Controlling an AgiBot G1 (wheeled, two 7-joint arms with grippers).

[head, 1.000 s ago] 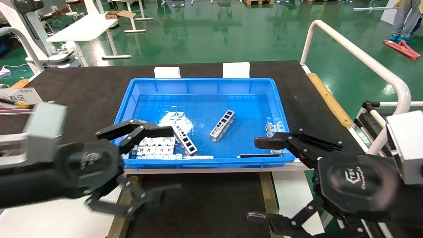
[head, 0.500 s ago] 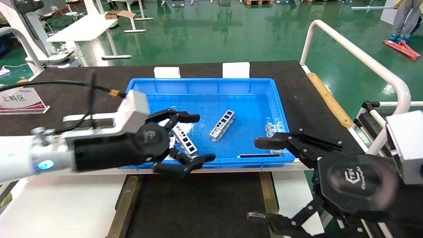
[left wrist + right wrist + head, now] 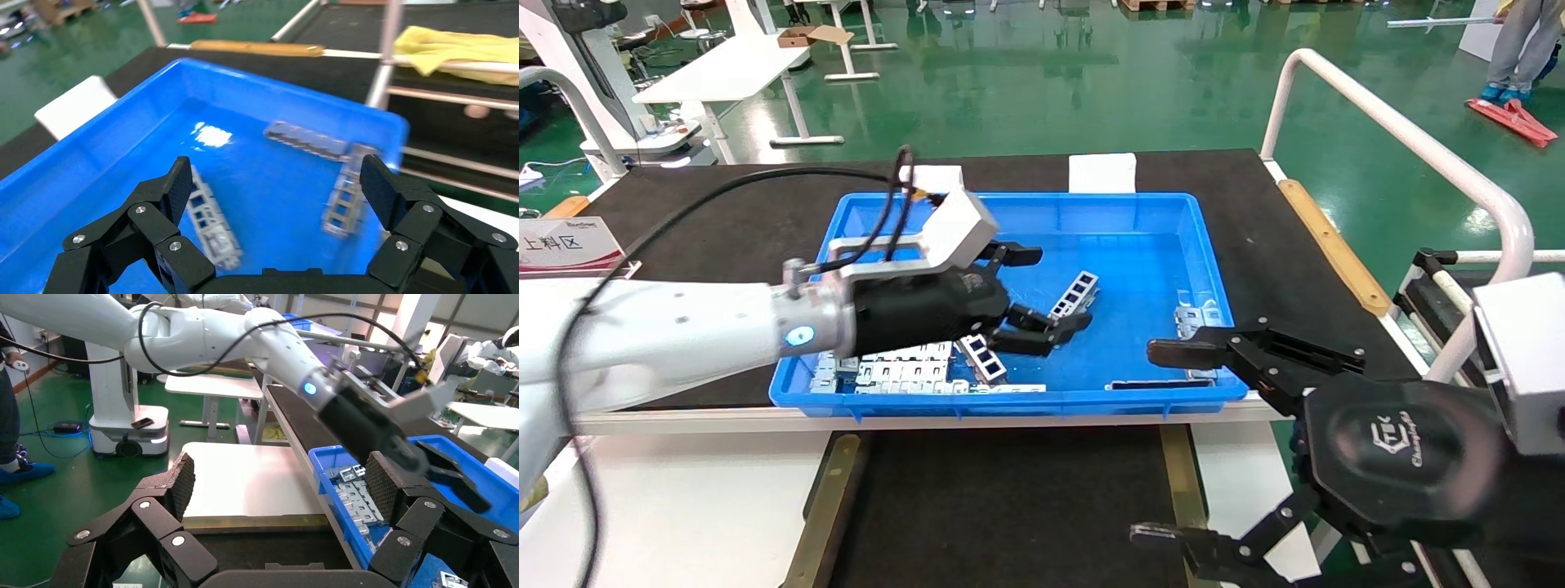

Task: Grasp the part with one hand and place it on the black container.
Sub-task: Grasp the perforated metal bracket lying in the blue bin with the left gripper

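Silver part, half hidden by the open left gripper; right gripper open.

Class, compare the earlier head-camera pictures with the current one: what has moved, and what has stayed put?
The left gripper swung from the bin's near-left corner forward and rightward to above the blue bin, open, now over the part; nothing grasped. The part, other pieces, black container and right gripper stayed as they were.

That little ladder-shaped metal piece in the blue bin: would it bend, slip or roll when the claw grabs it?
The part looks like rigid metal, so it probably won't bend. Its flat sides suggest it won't roll, though it could slide on the bin's glossy floor. The open left gripper may find the smooth metal somewhat slippery.
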